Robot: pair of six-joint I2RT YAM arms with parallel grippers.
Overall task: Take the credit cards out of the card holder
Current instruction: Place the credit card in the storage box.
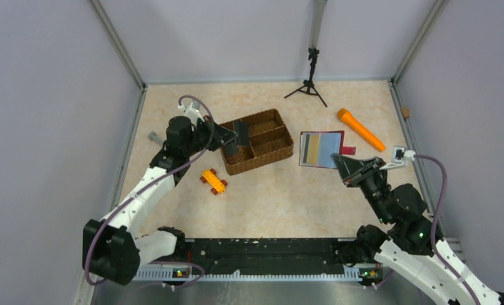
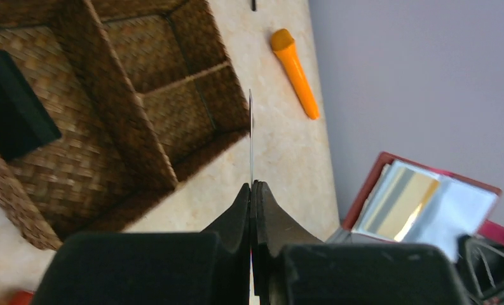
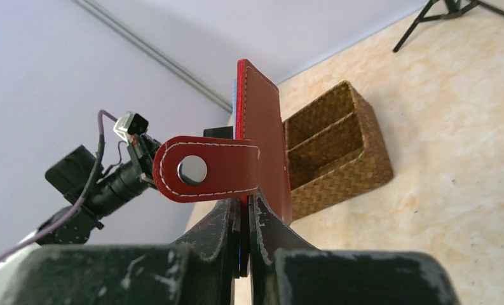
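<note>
Card holder (image 1: 322, 149), dark red, is held open in the right tool (image 3: 245, 206), whose fingers are pinched tight on its cover beside the strap tab (image 3: 208, 169). Its tan and pale blue pockets show to the overhead camera at the right of the tabletop (image 1: 287, 203), and a tan-gold card (image 2: 405, 203) sits in one pocket. The left tool (image 2: 252, 185) is clamped on a dark card (image 1: 241, 132), seen edge-on from its own wrist, over the brown wicker basket (image 1: 262, 160). A black flat-sided item (image 2: 11, 105), of a kind that cannot be told, lies in the basket's long compartment. The basket stands between the two tools. An orange-yellow toy car (image 1: 213, 181) lies just in front of it, an orange cylinder (image 1: 360, 129) toward the far right, and a small black tripod (image 1: 310, 82) at the far edge. The tabletop is pale beige and mottled, enclosed by plain grey walls (image 1: 46, 95) on metal posts.
</note>
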